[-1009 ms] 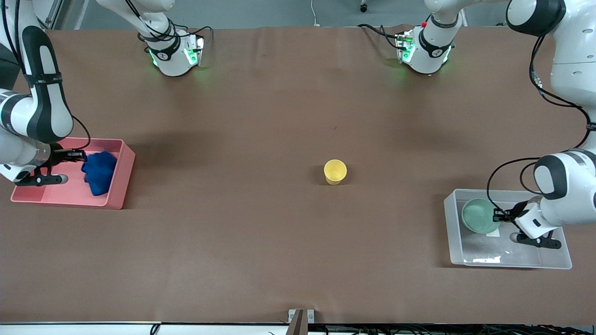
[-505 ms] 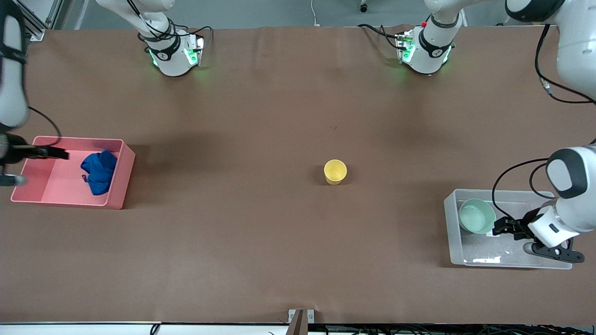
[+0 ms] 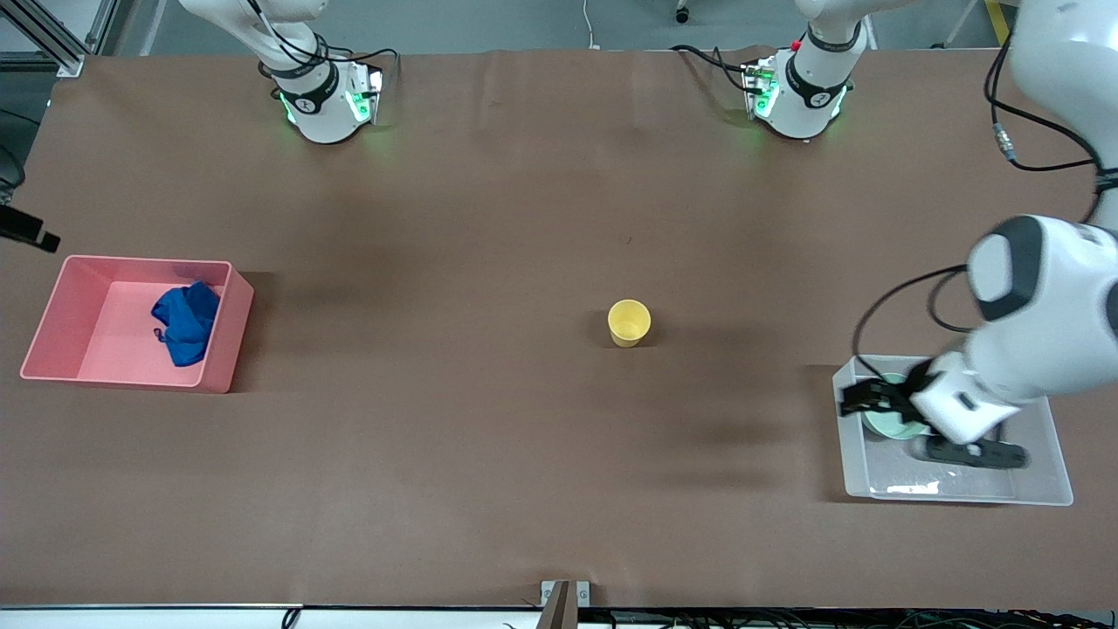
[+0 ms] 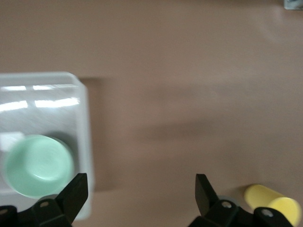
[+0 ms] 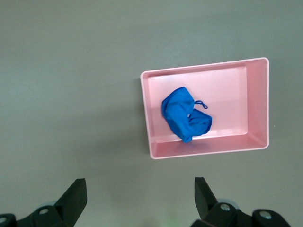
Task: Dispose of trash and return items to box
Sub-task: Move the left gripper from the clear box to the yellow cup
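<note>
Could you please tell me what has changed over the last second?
The right pincer let go of the bright blue cloth wad and rose off the pink plastic bin. The left pincer released the pale green round bowl, lifting open. The yellow plastic cup stayed put.

Left arm hides part of green bowl (image 3: 884, 423).

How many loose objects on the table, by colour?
Blue: 1, cloth wad in the pink bin
Yellow: 1, cup on the bare table
Pale green: 1, bowl in the clear bin
Pink: 1, bin
Clear: 1, bin
Total: 5
</note>
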Robot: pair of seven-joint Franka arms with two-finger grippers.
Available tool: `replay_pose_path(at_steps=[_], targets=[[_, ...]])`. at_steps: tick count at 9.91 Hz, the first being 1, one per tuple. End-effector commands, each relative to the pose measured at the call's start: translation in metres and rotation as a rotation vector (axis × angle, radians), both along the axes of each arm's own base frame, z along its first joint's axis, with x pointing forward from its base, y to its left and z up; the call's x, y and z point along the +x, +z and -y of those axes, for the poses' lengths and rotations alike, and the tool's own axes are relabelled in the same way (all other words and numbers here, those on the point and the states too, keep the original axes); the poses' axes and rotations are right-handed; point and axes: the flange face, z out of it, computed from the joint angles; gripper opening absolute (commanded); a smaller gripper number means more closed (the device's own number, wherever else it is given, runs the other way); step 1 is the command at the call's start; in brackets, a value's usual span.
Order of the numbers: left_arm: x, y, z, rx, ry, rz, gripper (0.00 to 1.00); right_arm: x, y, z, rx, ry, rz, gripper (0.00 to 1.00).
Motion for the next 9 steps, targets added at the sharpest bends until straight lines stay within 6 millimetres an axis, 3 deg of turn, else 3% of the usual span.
replay_pose_path(at_steps=[1, 2, 4, 5, 7, 9], targets=[[-0.037, -0.026, 0.105, 0.097, 0.084, -0.050, 1.00, -0.014, 0.037, -0.031, 0.009, -0.026, 0.004, 1.00], [-0.054, -0.032, 0.151, 0.133, 0.122, -0.032, 1.00, -0.010, 0.035, -0.043, -0.004, -0.005, -0.005, 1.00], [-0.090, -0.076, 0.225, 0.125, 0.183, -0.058, 1.00, -0.008, 0.034, -0.056, -0.004, 0.019, 0.003, 1.00], [-0.110, -0.104, 0.242, 0.113, 0.196, -0.061, 1.00, -0.007, 0.033, -0.060, -0.004, 0.027, 0.002, 1.00], [-0.141, -0.153, 0.240, 0.106, 0.206, -0.076, 0.97, -0.007, 0.033, -0.060, -0.006, 0.033, 0.002, 1.00], [-0.158, -0.180, 0.234, 0.124, 0.196, -0.107, 0.87, -0.007, 0.032, -0.056, -0.006, 0.034, -0.001, 1.00]])
